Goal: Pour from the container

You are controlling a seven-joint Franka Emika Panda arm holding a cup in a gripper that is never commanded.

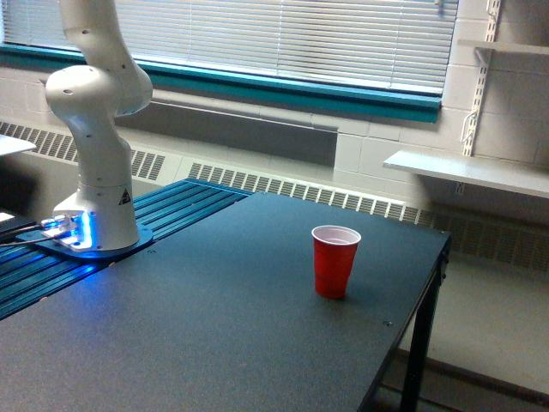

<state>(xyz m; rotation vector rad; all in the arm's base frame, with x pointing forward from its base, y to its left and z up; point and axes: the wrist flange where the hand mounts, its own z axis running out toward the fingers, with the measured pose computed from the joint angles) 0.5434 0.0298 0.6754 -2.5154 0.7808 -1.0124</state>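
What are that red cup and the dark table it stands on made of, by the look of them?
The red cup looks like thin plastic: a smooth, faintly glossy red outside, a paler pinkish-white inside and a rolled rim. The table has a dark, matte, finely speckled top, probably laminate or a coated board, though that is uncertain; its leg looks like black-painted metal.

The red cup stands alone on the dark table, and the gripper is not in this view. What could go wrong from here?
1. The red cup looks light and stands free, so a low approach might tip it.
2. It stands toward the table end at the exterior view's right, so a spill may reach the floor.
3. The gripper is out of view, so aim cannot be checked.
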